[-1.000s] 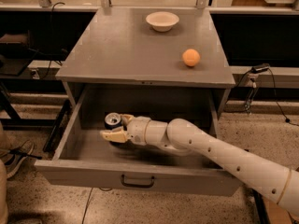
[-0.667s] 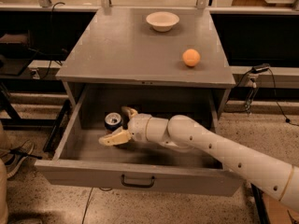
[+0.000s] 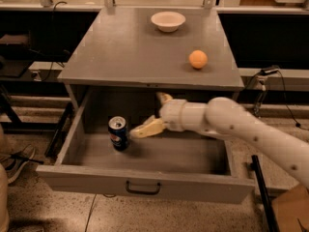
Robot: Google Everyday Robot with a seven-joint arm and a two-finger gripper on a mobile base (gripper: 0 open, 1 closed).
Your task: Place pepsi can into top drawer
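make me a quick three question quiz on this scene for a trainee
1. True or false: the can lies on its side in the open drawer.
2. What sits on the cabinet top?
A. a bowl and an orange ball
B. two cans
C. a cup and a spoon
3. Fill in: the tool, inside the drawer just right of the can, is ____ (open or shut).

Key:
1. False. The can stands upright.
2. A
3. open
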